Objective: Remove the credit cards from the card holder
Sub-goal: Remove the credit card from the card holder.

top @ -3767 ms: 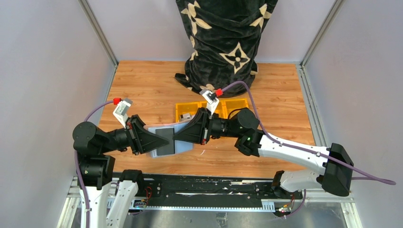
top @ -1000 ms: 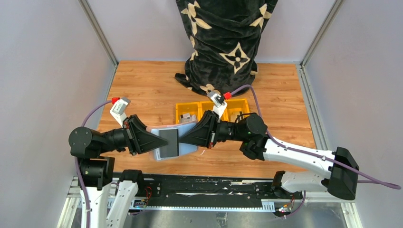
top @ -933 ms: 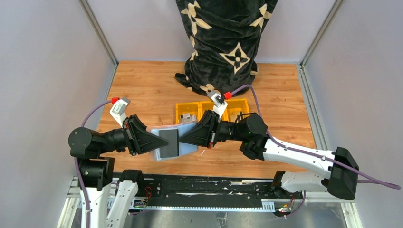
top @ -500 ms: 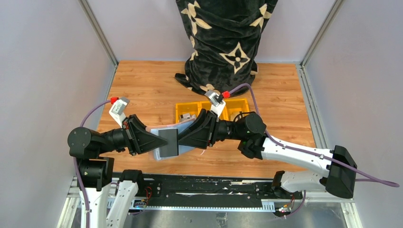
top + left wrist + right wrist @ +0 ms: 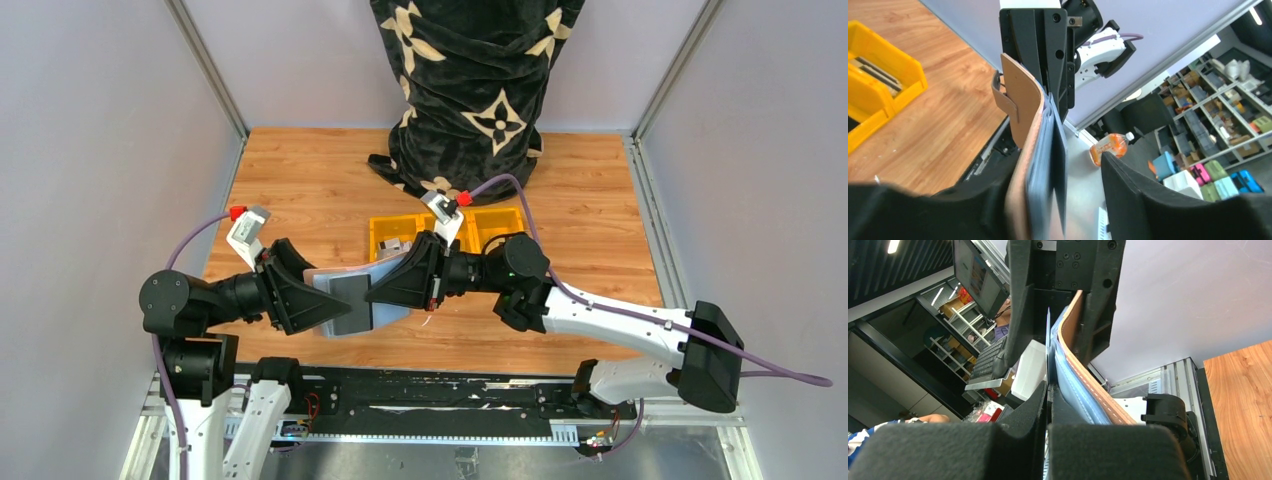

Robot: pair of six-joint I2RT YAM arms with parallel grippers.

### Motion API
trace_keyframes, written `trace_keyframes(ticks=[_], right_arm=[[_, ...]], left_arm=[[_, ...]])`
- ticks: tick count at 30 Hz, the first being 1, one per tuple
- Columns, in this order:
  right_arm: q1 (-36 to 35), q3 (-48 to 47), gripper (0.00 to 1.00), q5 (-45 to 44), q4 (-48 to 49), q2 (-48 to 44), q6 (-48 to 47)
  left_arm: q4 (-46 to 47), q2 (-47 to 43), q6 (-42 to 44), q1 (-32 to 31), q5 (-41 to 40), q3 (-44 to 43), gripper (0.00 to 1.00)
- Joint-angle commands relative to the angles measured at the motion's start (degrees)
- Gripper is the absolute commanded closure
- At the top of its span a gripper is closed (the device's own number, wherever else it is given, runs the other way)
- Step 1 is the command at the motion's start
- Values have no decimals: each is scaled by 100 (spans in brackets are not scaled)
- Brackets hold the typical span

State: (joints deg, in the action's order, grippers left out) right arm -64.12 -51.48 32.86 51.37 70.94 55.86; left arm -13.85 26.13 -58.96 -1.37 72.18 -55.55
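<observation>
The taupe card holder (image 5: 1023, 112) is held on edge above the table between both grippers, its tab facing the left wrist camera. Blue-grey credit cards (image 5: 1044, 165) and a dark card (image 5: 350, 305) stick out of it. My left gripper (image 5: 318, 303) is open: one finger (image 5: 973, 205) lies against the holder's outer side, while the other finger (image 5: 1148, 200) stands apart from the cards. My right gripper (image 5: 1048, 390) is shut on the thin edge of a credit card (image 5: 1047, 347), next to the holder's stitched edge (image 5: 1083, 370).
A yellow three-compartment tray (image 5: 383, 228) holding small items sits on the wooden table just behind the grippers. A black patterned cloth (image 5: 470, 80) hangs at the back. Metal frame rails and grey walls close in both sides.
My left gripper's jaws have opened off the holder. The right gripper opened briefly, then shut again on a card. Both grippers and the holder drifted slightly to the left.
</observation>
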Motion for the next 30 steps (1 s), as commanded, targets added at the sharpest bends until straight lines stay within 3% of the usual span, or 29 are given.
trace_keyframes(ticks=[1,4,7,17,24,30], right_arm=[[-92,-221,100,-28,182,44,-6],[-126,-354,100,-105,141,139,-20],[-127,-475,100,-204,122,258,-26],[-129,-414,100,-437,35,204,-152],[-110,-210,100,1,616,271,208],[-117,-272,93,236,874,447,404]], left_arm=[[117,-163,-303,-14,-99,159,33],[732,-290,-931,-22,-160,441,25],[627,-351,-896,-22,-95,489,25],[558,-395,-842,-21,35,501,66],[654,-250,-868,-21,144,397,80],[655,-199,-841,-19,143,299,83]])
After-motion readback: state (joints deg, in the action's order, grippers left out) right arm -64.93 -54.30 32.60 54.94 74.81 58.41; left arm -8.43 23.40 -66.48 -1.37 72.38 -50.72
